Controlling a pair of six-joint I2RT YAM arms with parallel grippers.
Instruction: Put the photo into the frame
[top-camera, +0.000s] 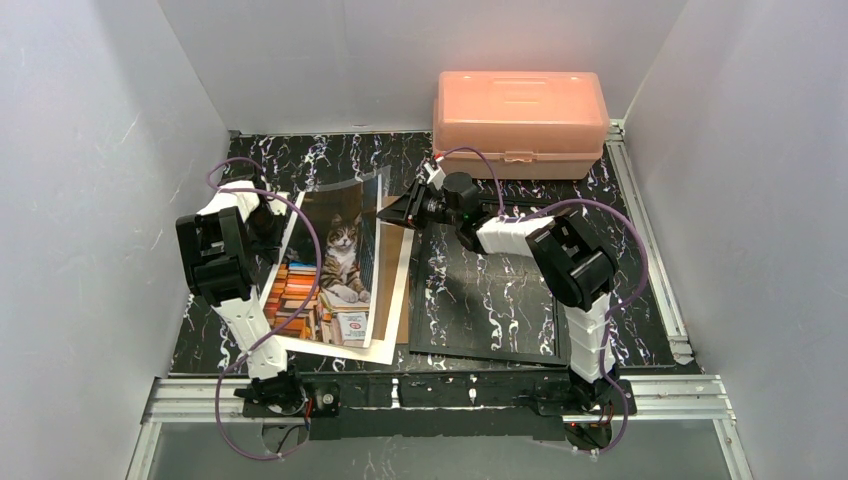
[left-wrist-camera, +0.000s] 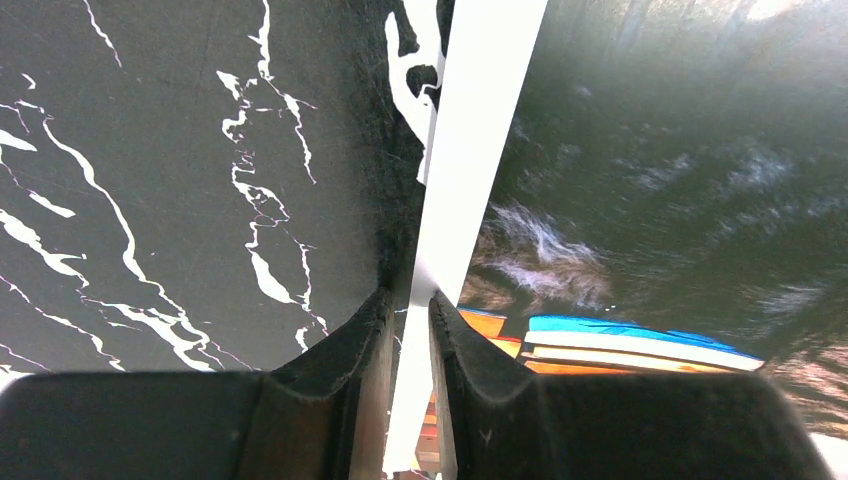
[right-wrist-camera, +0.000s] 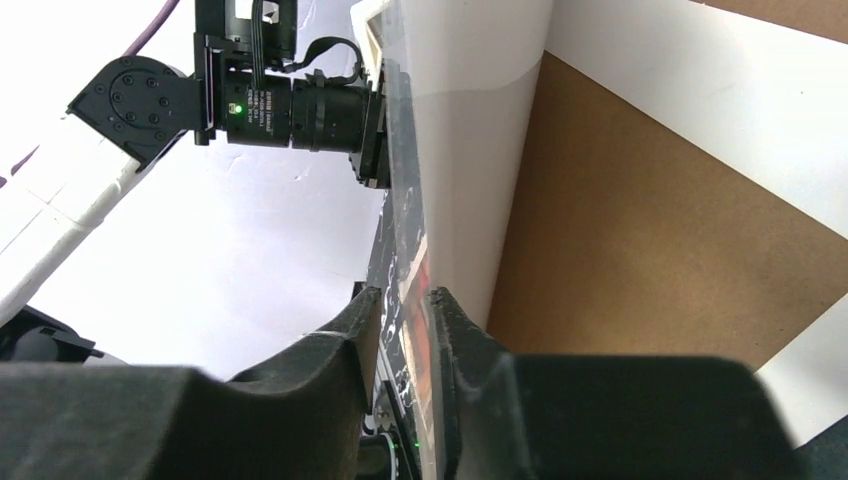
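Left claw (left-wrist-camera: 410, 295): pinches photo (top-camera: 340, 250) border.
Right claw (right-wrist-camera: 405, 295): narrow astride photo edge — hold uncertain.
Frame (top-camera: 480, 310): approach with photo taut, level.

photo (top-camera: 335, 262): cat-among-books print, white border; tilted, 1 o'clock corner raised and curled; 9 o'clock side of table (top-camera: 330, 155) | frame (top-camera: 470, 310): thin black rectangle; lying flat; just beside photo, at its 3 o'clock

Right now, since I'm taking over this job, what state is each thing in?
Photo: tilted up, held at two edges.
Frame: lying flat, no photo in it.
Box: lid shut.
Left end effector: shut on the photo.
Right end effector: shut on the photo.
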